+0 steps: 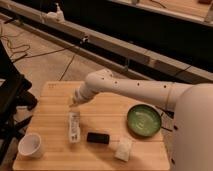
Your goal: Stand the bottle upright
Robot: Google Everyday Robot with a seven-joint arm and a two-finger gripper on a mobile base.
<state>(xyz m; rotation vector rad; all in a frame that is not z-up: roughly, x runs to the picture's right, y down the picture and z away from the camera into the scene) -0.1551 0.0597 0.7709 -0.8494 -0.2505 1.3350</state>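
The bottle is slim and white with a dark printed label. It is held above the wooden table, left of centre, its long axis running front to back. My gripper hangs at the end of the white arm, at the bottle's far end. Its fingers are shut on the bottle.
A black block lies right of the bottle. A whitish packet sits near the front edge, a green bowl at the right, and a white cup at the front left corner. A dark chair stands left of the table.
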